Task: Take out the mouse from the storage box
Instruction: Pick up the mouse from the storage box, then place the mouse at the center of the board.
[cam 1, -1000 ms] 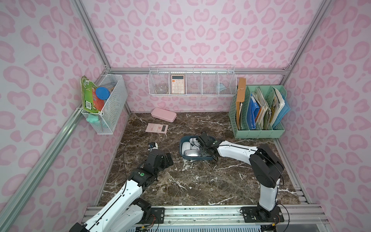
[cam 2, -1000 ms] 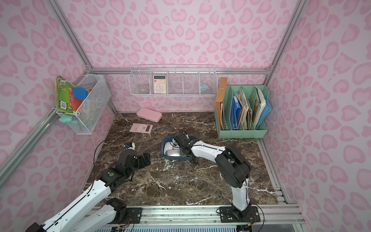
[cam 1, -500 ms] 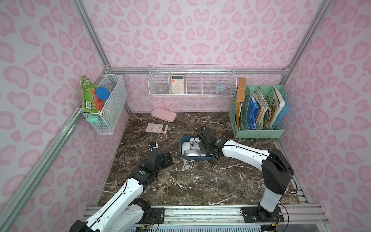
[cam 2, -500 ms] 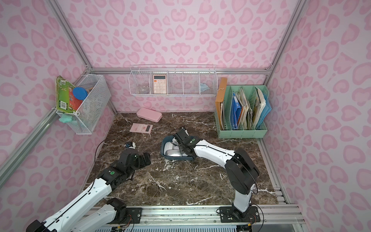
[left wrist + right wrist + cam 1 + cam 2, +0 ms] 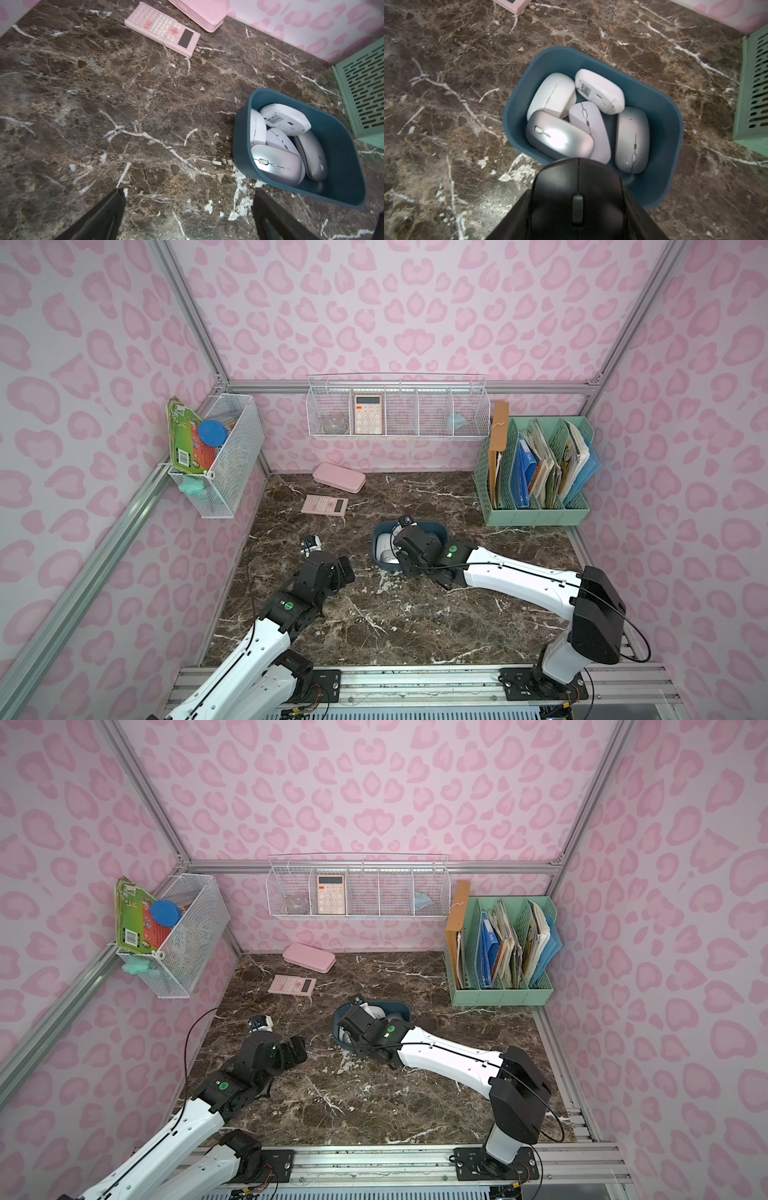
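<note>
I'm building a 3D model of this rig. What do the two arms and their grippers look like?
The left arm and right arm match: smooth white link shells, blocky black joint housings, a small green dot near each wrist, thin black cables looping alongside. The left gripper and right gripper are plain black.

Black mouse [image 5: 577, 187] partly out of the right wrist view.
</note>
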Motion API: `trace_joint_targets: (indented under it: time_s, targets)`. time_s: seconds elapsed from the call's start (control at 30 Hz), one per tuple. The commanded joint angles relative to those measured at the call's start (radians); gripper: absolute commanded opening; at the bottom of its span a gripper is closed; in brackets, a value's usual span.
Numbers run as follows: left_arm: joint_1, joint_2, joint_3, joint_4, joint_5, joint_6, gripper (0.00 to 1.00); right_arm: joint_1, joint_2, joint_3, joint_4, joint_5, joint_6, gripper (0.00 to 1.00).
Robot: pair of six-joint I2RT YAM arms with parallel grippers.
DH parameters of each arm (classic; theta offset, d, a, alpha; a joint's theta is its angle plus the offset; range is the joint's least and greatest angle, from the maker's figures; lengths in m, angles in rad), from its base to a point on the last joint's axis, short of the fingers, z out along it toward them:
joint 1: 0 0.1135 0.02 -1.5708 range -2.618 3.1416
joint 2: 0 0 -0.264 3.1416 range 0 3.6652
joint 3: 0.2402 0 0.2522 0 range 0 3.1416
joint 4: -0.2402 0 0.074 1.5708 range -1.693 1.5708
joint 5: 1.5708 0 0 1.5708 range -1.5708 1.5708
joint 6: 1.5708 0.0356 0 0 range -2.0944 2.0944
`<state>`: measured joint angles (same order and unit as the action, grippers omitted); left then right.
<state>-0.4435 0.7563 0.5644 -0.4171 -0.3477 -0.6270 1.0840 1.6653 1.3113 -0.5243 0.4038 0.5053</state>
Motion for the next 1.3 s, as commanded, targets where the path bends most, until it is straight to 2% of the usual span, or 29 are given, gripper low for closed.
trace_joint_targets:
  time_s: [0.0, 0.13, 0.33, 0.83, 1.13, 1.27]
  targets:
    - [0.000, -0.053, -0.018, -0.031, -0.074, -0.028, 0.99, 0.048, 0.008, -0.015, -0.008, -0.020, 0.061, 0.63]
    - [0.000, -0.097, -0.022, -0.060, -0.114, -0.043, 0.99, 0.093, 0.041, -0.050, 0.015, -0.067, 0.107, 0.63]
    - [0.000, -0.103, -0.023, -0.066, -0.123, -0.050, 0.99, 0.105, 0.054, -0.144, 0.056, -0.147, 0.157, 0.64]
    - [0.000, -0.058, -0.023, -0.052, -0.126, -0.046, 0.99, 0.040, 0.045, -0.306, 0.072, -0.205, 0.207, 0.65]
    - [0.000, -0.034, -0.019, -0.043, -0.119, -0.036, 0.99, 0.027, 0.044, -0.303, 0.075, -0.189, 0.194, 0.76]
    - [0.000, -0.014, -0.024, -0.003, -0.068, -0.005, 0.99, 0.020, -0.010, -0.296, 0.043, -0.139, 0.179, 0.81]
